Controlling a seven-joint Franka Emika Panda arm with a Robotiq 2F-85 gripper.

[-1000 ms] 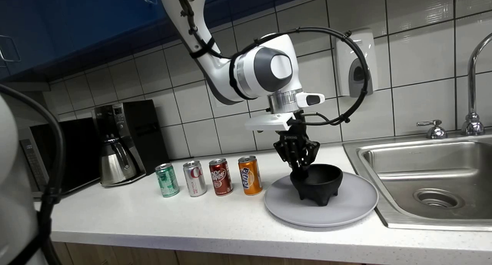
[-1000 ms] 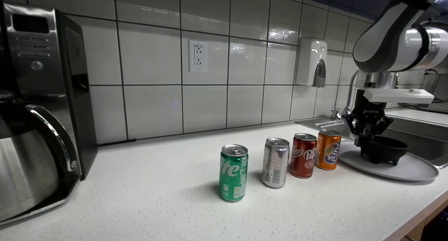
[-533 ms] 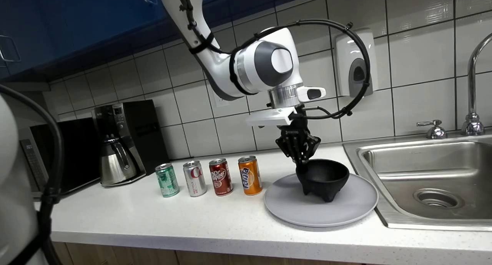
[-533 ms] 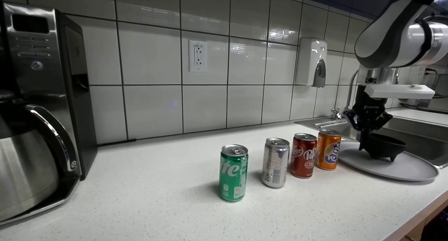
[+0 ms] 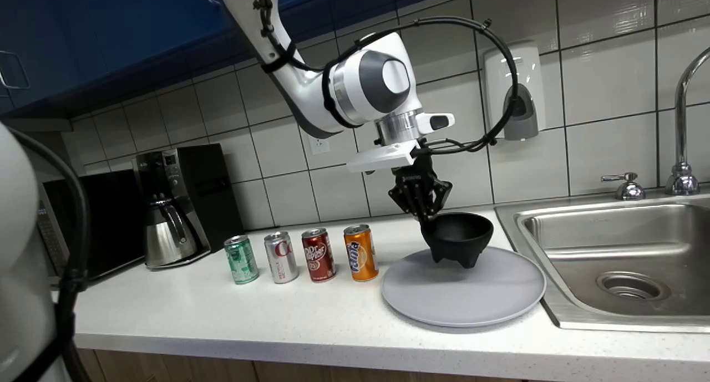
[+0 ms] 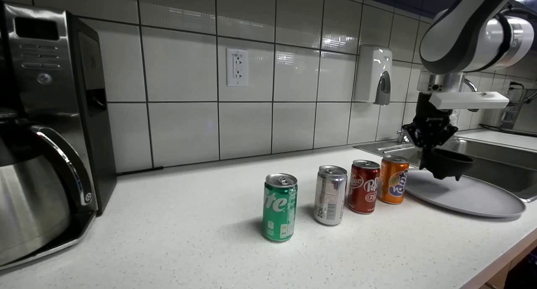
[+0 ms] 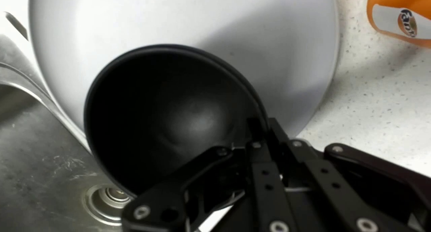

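Note:
My gripper [image 5: 427, 219] is shut on the near rim of a black footed bowl [image 5: 459, 239] and holds it a little above a round grey plate [image 5: 463, 301]. In the wrist view one fingertip of the gripper [image 7: 268, 129] is inside the bowl [image 7: 175, 100] and one outside its wall. The bowl is empty. In an exterior view the bowl [image 6: 449, 164] hangs from the gripper [image 6: 426, 157] with its feet off the plate [image 6: 465, 196]. The plate lies on the counter with nothing on it. An orange Fanta can [image 5: 361, 253] stands beside the plate.
A red Dr Pepper can [image 5: 318, 255], a silver can [image 5: 281, 258] and a green can [image 5: 241, 260] stand in a row. A steel sink [image 5: 627, 249] with a faucet adjoins the plate's side. A coffee maker [image 5: 188, 193] and a soap dispenser [image 5: 513, 91] are also in view.
My gripper has risen with the bowl, lifting it from the plate. It first shifted slightly towards the sink, then back towards the cans. The cans and plate have not moved.

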